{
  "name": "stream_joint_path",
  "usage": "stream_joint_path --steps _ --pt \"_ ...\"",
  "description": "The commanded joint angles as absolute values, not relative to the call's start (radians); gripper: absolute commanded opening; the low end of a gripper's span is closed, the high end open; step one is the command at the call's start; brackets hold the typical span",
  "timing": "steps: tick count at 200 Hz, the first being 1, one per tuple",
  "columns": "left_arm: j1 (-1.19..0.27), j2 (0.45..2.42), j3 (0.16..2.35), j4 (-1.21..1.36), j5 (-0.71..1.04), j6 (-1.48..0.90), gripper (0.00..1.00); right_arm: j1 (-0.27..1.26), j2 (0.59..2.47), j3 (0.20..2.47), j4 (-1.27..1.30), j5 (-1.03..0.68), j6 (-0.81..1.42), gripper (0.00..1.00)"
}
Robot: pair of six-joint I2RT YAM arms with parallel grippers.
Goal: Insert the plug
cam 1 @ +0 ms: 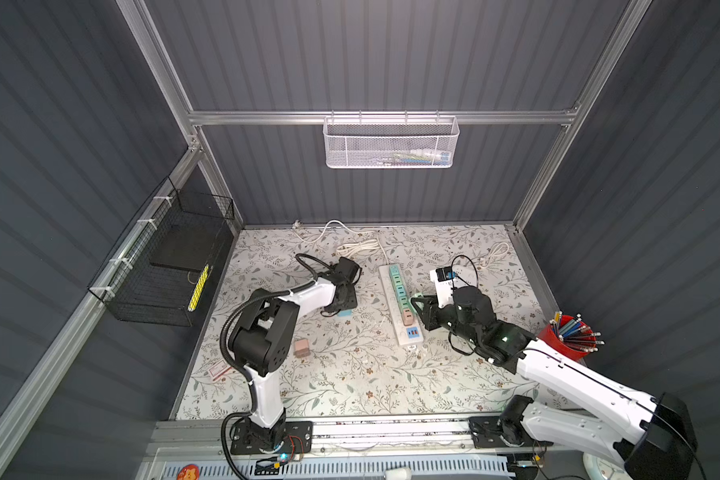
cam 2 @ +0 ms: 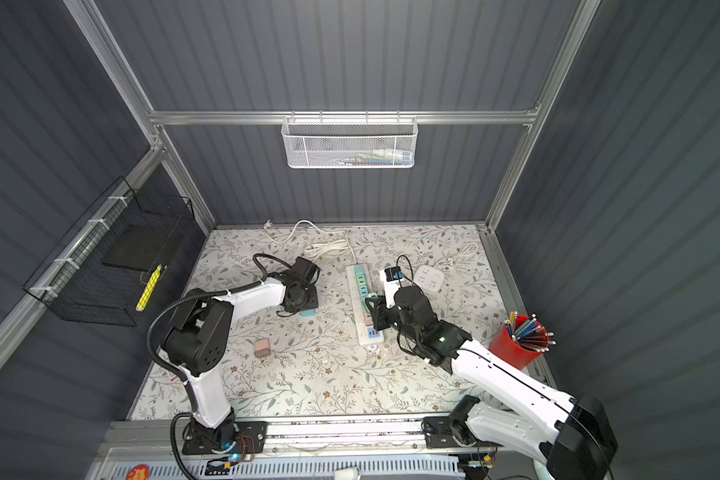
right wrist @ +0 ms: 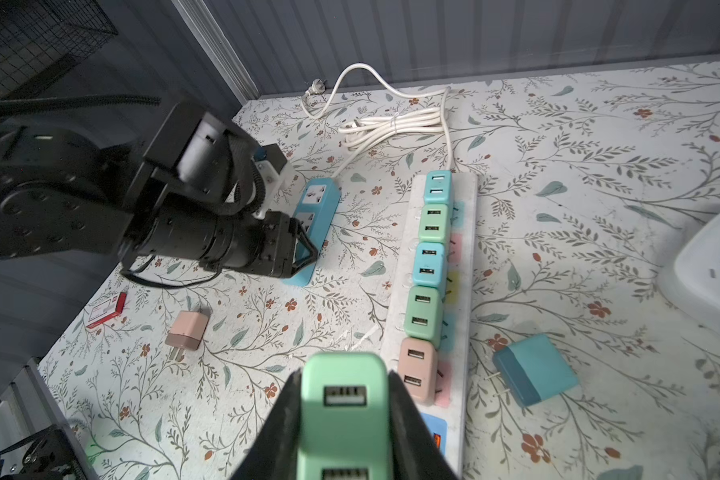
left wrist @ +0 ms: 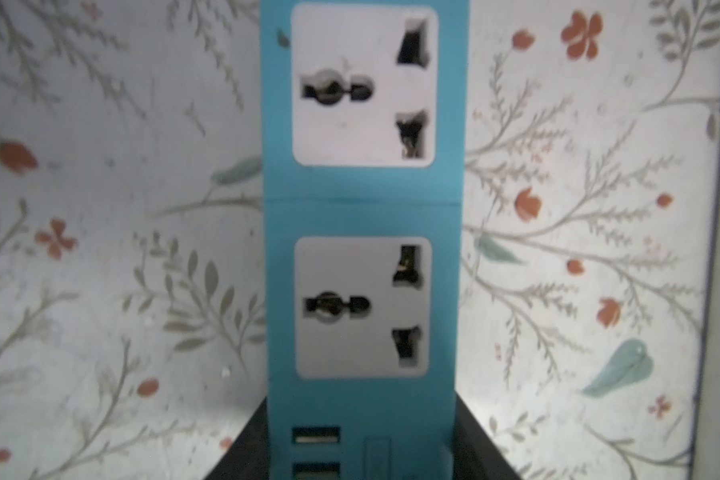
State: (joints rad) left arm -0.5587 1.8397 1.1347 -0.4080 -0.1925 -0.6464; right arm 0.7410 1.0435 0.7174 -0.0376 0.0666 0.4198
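Note:
A mint-green USB charger plug [right wrist: 344,415] sits between the fingers of my right gripper [right wrist: 345,376], which is shut on it. In both top views this plug [cam 1: 416,300] hangs just right of the long white power strip [cam 1: 393,316], near its front end. The strip [right wrist: 466,232] carries a row of several blue, green and pink chargers. To the left, my left gripper [left wrist: 360,399] has its jaws against both sides of a small blue power strip [left wrist: 362,208], which lies flat on the floral table [cam 1: 350,374].
A loose pink charger [cam 1: 302,348] and a red-and-white box [cam 1: 219,369] lie at front left. A blue charger [right wrist: 535,370] lies right of the long strip. A white square socket [cam 2: 429,277], a coiled white cable [cam 1: 358,247] and a red pen cup [cam 1: 566,336] stand further off.

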Motion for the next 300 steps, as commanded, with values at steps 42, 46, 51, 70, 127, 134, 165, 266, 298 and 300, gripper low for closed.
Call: stream_joint_path --steps 42,46,51,70,127,134,165,266,298,300 --pt "-0.781 1.682 0.857 -0.251 -0.228 -1.039 0.41 0.835 1.155 0.713 0.131 0.218 0.426 0.21" --pt "-0.791 1.672 0.853 -0.248 -0.234 -1.046 0.42 0.838 1.162 0.713 0.140 0.221 0.426 0.20" --pt "-0.803 1.661 0.854 -0.249 -0.238 -1.049 0.43 0.843 1.173 0.712 0.156 0.227 0.427 0.20" --pt "-0.828 1.625 0.903 -0.290 -0.258 -1.021 0.62 0.861 1.219 0.714 0.217 0.259 0.421 0.20" --pt "-0.786 1.404 1.098 -0.535 -0.367 -0.771 0.99 0.871 1.403 0.828 0.281 0.252 0.382 0.20" --pt "-0.742 1.374 1.128 -0.555 -0.353 -0.739 1.00 0.871 1.441 0.846 0.295 0.249 0.373 0.20" --pt "-0.486 1.343 1.236 -0.508 -0.192 -0.616 1.00 0.885 1.630 0.941 0.354 0.256 0.342 0.20" --pt "-0.326 1.489 1.216 -0.374 0.086 -0.613 1.00 0.908 1.916 1.116 0.396 0.277 0.328 0.20" --pt "-0.327 1.475 1.211 -0.390 0.053 -0.603 1.00 0.910 1.952 1.160 0.350 0.302 0.327 0.20" --pt "-0.327 1.472 1.210 -0.389 0.051 -0.602 1.00 0.910 1.953 1.160 0.347 0.304 0.327 0.20"
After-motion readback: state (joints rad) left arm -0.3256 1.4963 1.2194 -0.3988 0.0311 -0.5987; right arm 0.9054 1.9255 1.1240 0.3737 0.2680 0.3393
